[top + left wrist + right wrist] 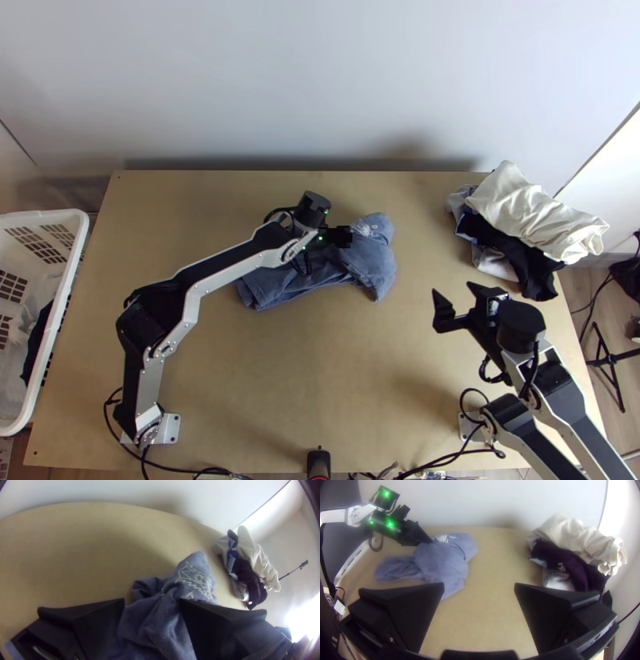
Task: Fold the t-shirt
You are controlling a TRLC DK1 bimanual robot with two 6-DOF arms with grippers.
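Left hand [329, 251]: fingers apart at one bunched blue T-shirt [372, 266], perhaps touching it. Right hand [454, 289] is above desk [320, 384], fingers apart.

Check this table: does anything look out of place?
The blue shirt lies bunched, not flat. At the far right corner of the table, a cream cloth juts past the edge and might slip.

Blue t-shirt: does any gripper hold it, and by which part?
Nothing looks held: the left gripper stands open at the bunched t-shirt, and the right gripper is open, away from it.
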